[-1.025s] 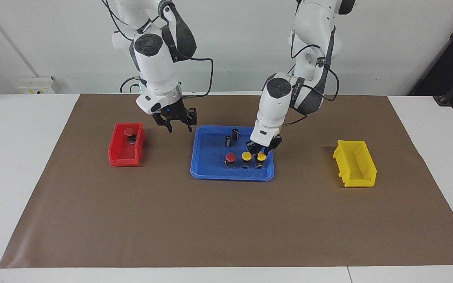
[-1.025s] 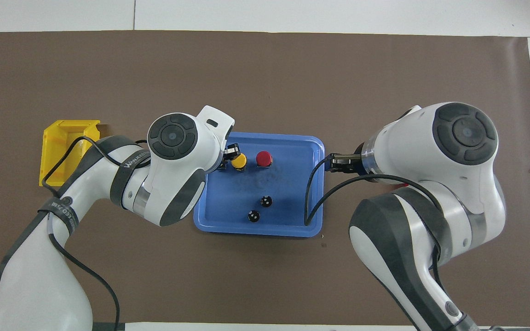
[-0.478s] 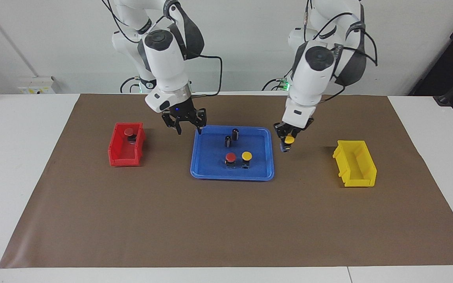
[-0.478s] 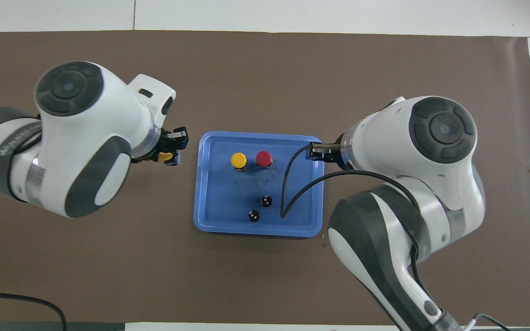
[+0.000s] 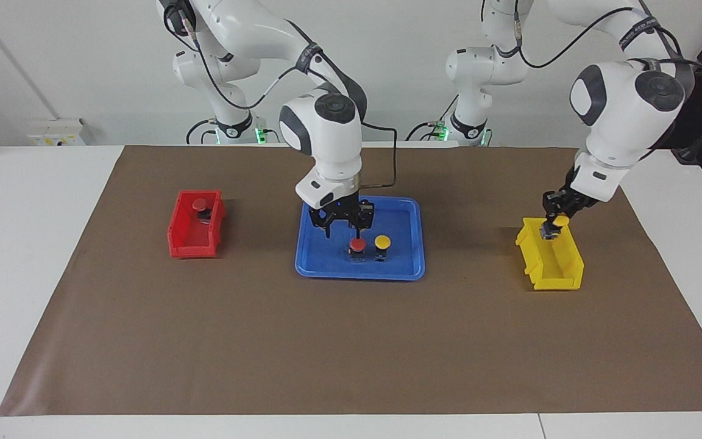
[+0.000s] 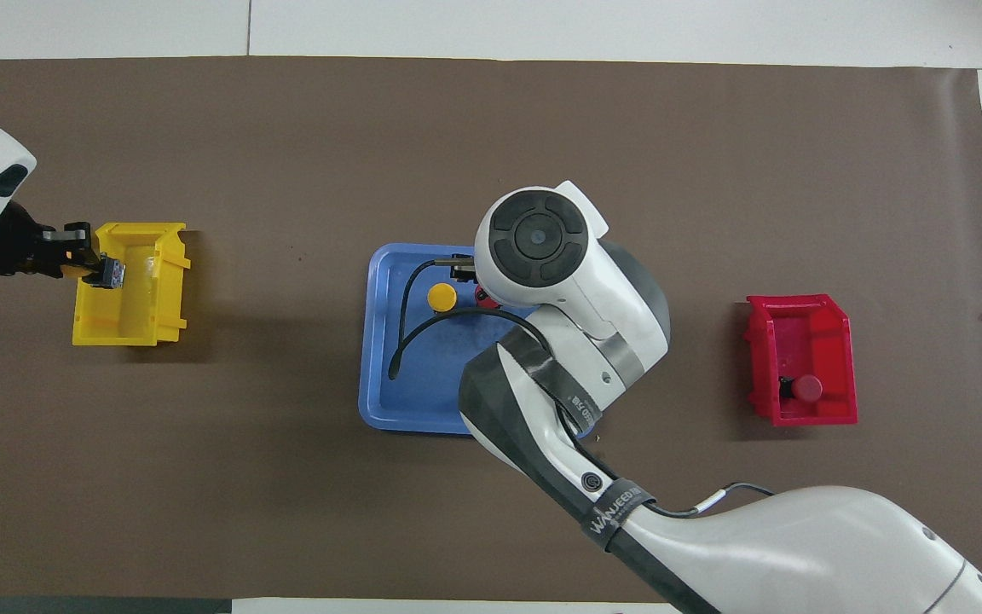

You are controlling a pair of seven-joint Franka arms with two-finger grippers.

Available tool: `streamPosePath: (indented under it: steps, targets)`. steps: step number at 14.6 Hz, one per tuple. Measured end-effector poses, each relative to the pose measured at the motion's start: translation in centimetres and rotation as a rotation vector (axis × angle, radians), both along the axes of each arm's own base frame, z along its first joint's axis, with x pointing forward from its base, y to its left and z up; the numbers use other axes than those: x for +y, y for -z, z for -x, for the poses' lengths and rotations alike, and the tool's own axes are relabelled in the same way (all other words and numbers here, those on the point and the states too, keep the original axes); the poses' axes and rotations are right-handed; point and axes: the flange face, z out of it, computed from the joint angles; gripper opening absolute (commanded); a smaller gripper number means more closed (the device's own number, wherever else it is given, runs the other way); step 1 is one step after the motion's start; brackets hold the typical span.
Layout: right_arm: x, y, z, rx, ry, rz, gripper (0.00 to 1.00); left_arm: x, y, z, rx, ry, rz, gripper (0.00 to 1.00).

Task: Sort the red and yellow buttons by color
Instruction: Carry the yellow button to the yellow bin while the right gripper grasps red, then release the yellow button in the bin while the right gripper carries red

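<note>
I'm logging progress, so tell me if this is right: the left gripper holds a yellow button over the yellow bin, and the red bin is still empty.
Not quite. The red bin already holds a red button, as the facing view shows. The rest stands: the left gripper holds a yellow button over the yellow bin.

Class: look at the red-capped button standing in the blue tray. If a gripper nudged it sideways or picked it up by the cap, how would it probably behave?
The red button stands upright in the blue tray with a wide round cap over a narrower blocky body, so a sideways nudge would probably tip it. It looks rigid, and small, so probably light. The rounded cap might slip between fingertips.
</note>
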Motion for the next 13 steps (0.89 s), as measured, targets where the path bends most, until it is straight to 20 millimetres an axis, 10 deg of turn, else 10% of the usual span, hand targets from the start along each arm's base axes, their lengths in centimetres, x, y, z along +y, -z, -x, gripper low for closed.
streamPosePath:
  steps: [8,13]
  targets:
    - [1.4,3.6,0.9,-0.015,-0.043,0.023,0.68,1.3,7.5,2.1,-0.012,0.017,0.005,0.01]
    - [1.5,3.7,0.9,-0.024,-0.045,0.014,0.45,1.7,11.4,3.4,-0.047,0.013,0.008,0.01]
